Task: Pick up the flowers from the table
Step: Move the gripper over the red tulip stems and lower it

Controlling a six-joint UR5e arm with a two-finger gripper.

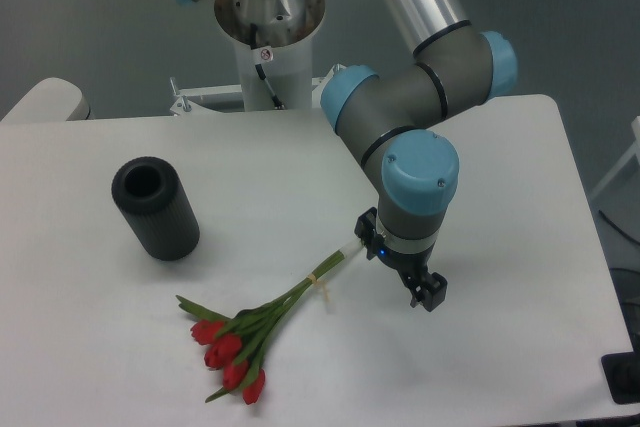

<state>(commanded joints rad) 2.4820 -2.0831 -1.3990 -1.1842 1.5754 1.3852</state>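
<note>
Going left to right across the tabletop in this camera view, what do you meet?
Black ribbed cylinder → flowers, lying flat with red buds to the left and stems running up to the right → gripper.

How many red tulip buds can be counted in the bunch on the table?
4 red buds on the flowers, clustered at the bunch's lower-left end near the table's front edge: at. Leaves may hide others.
</note>
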